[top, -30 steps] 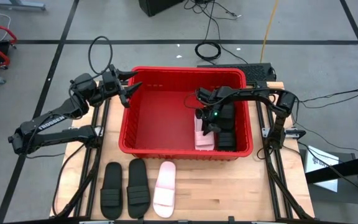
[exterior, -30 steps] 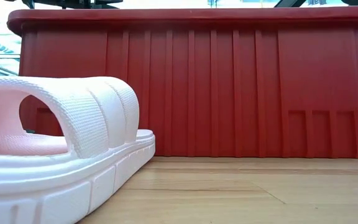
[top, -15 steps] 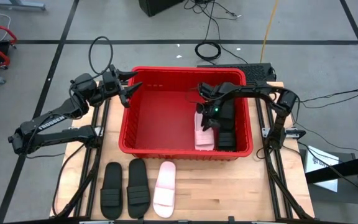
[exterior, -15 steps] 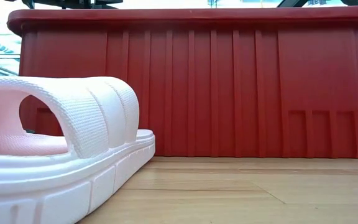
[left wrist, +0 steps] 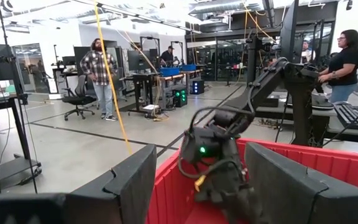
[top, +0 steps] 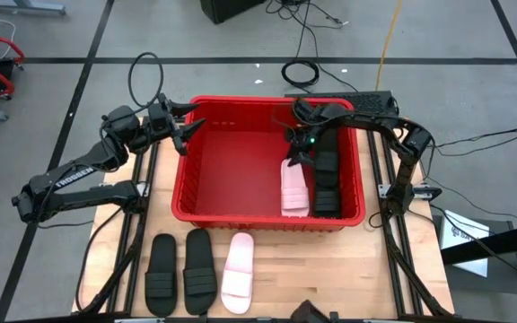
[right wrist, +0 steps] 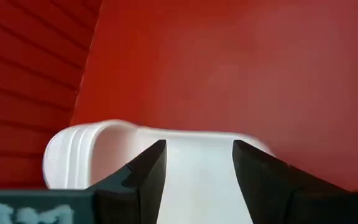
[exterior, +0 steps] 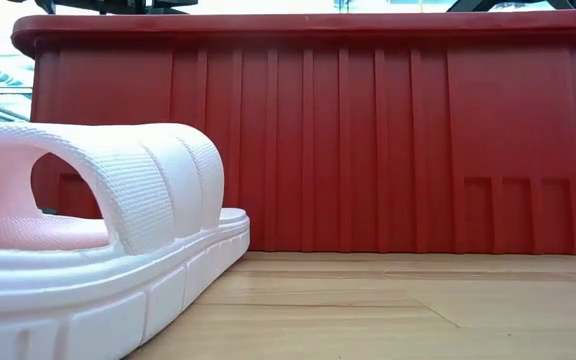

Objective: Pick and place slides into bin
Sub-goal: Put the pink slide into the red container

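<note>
Now that the right hand [top: 299, 154] has let go and risen toward the far wall of the large red ribbed plastic bin [top: 240, 107], the pale pink foam slide [top: 294, 189] that it carried lies flat on the bin floor at about four o'clock, just beside a black ribbed-strap slide [top: 328, 179] already in there. A second ago the hand was low over that pink slide; its fingers [right wrist: 148, 168] are now parted and empty above it, so I'd judge this drop done. How many black slides sit in that corner I cannot tell.

On the wooden worktop [top: 348, 269], at about seven o'clock from the bin, three remain in a row: two black slides [top: 162, 274] and, to their right, a pale pink slide [top: 238, 271]. Nothing lies between them and the bin but its tall near wall, which each must clear.

The left hand [top: 187, 126] waits at the bin's ten o'clock corner, fingers wide apart, holding nothing.
</note>
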